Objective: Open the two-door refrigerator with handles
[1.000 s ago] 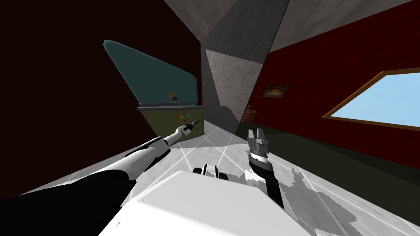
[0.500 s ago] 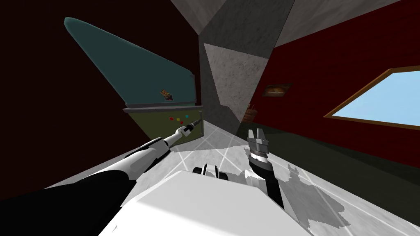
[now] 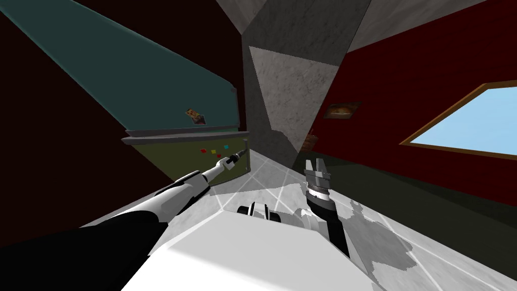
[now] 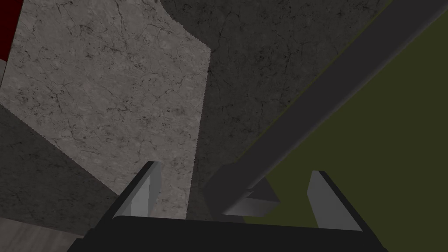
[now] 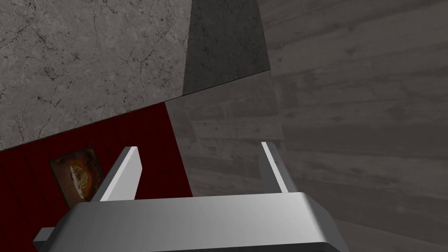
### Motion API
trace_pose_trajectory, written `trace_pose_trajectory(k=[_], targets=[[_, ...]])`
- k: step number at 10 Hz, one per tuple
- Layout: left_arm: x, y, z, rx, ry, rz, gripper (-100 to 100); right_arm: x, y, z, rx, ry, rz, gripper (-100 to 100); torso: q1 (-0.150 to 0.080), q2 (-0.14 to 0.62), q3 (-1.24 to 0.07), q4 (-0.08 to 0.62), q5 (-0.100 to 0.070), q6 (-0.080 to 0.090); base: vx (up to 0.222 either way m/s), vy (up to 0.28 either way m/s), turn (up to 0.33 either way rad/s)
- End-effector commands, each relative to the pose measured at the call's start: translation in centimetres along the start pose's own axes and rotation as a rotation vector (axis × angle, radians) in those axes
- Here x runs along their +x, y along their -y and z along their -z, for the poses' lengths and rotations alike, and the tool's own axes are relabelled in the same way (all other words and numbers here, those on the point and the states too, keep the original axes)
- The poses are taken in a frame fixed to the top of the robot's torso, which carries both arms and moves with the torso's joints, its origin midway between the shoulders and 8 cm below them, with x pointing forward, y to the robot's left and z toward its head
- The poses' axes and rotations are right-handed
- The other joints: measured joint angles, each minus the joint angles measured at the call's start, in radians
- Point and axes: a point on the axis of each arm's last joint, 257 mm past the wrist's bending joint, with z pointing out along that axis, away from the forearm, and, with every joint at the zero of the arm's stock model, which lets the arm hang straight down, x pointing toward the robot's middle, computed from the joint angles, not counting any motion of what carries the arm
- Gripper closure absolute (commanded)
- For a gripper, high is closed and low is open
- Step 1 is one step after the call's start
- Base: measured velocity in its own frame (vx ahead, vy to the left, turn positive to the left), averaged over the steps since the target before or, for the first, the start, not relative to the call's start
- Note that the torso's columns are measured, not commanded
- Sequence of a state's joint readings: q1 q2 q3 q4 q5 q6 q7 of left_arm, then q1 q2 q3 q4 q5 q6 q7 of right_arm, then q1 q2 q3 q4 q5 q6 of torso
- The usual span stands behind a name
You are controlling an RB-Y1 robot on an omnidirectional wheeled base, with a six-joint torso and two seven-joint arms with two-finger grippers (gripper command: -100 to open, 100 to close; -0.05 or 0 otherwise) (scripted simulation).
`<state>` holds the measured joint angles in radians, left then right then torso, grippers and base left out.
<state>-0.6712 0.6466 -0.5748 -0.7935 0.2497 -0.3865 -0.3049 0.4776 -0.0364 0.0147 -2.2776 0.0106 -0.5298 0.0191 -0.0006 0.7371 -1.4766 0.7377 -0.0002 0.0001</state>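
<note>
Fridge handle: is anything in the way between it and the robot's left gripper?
Nothing visible stands in the way. In the left wrist view the end of the dark handle lies between the open fingers of the left gripper, with a gap on either side, beside the olive door.

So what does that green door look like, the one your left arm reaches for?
The lower door is flat, dull olive green, below a teal door. A grey strip runs along its top, and small red, yellow and teal squares sit on its face. A dark grey bar handle runs along its edge. My left gripper is open, the handle's end between its fingers, not pinched. I cannot tell if the door is ajar.
</note>
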Motion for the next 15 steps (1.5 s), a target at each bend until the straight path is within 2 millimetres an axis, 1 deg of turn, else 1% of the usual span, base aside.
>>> trace_pose_trajectory(k=[1,3,5,6,7,8,13,15], targets=[[0.9,-0.2,0.3,0.004,-0.007,-0.01,-100,0.0,0.0,0.0,0.0,0.0,0.0,0,0.0,0.0,0.0,0.0,0.0,0.0,0.256,0.074,-0.056],[1.6,-0.4,0.6,0.005,-0.013,-0.016,-100,0.0,0.0,0.0,0.0,0.0,0.0,0,0.003,0.002,0.001,0.0,0.001,0.0,0.194,0.11,-0.051],[1.3,-0.2,0.5,0.005,-0.011,-0.015,-100,0.0,0.0,0.0,0.0,0.0,0.0,0,-0.003,0.008,0.004,0.002,-0.001,0.0,0.054,0.026,-0.003],[1.3,-0.2,0.5,0.005,-0.011,-0.015,100,0.0,0.0,0.0,0.0,0.0,0.0,0,-0.003,0.009,0.005,0.003,-0.001,0.0,0.01,0.005,-0.001],[2.3,1.5,0.3,0.045,-0.036,-0.016,100,0.0,0.0,0.0,0.0,0.0,0.0,0,-0.002,0.006,0.004,0.002,-0.001,0.0,-0.164,0.03,-0.007],[2.3,1.5,0.3,0.045,-0.036,-0.016,100,0.0,0.0,0.0,-0.001,0.0,-0.001,0,0.001,0.01,0.005,0.0,0.003,0.003,-0.254,0.016,-0.041],[5.1,5.5,0.1,0.142,-0.104,-0.013,100,0.0,0.0,0.0,-0.001,0.0,0.0,0,0.004,0.006,0.004,0.005,0.001,-0.003,-0.235,0.064,-0.037],[6.3,7.1,0.3,0.179,-0.133,-0.01,100,0.0,0.0,0.0,-0.001,0.0,-0.001,0,0.003,0.006,0.004,0.003,0.001,-0.003,-0.262,0.043,-0.017]])
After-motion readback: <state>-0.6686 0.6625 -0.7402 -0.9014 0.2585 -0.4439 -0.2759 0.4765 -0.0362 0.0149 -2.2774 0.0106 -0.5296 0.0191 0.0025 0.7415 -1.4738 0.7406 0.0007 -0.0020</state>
